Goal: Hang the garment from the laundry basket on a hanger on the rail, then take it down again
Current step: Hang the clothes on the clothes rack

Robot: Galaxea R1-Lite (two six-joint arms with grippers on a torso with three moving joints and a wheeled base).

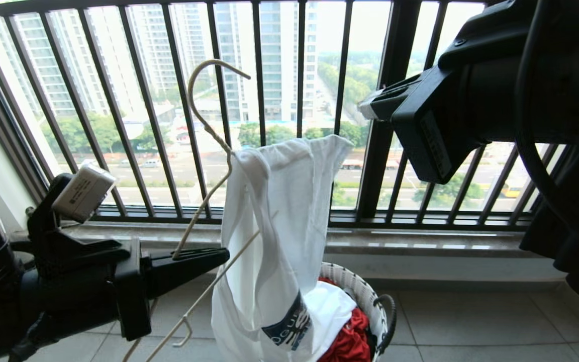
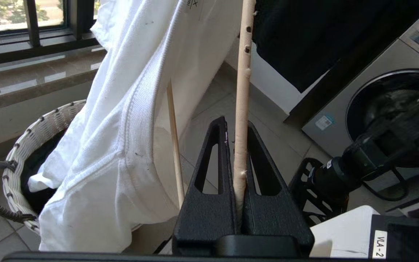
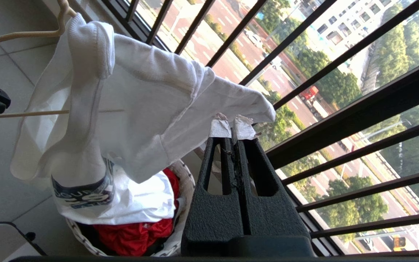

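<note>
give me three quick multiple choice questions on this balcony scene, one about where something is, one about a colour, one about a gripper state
1. Where is the laundry basket?
A. on the tiled floor below the draped T-shirt
B. up on the window ledge
C. hung from the railing

2. What colour is the cloth lying in the basket beside the white fabric?
A. green
B. red
C. yellow

3. What is the left gripper doing?
A. standing open over the basket
B. shut on the shirt's hem
C. shut on the hanger

Answers:
1. A, the basket stands on the floor tiles under the white T-shirt.
2. B, the red cloth shows in the basket.
3. C, the left wrist view shows both fingers pressed against the cream hanger wire.
</note>
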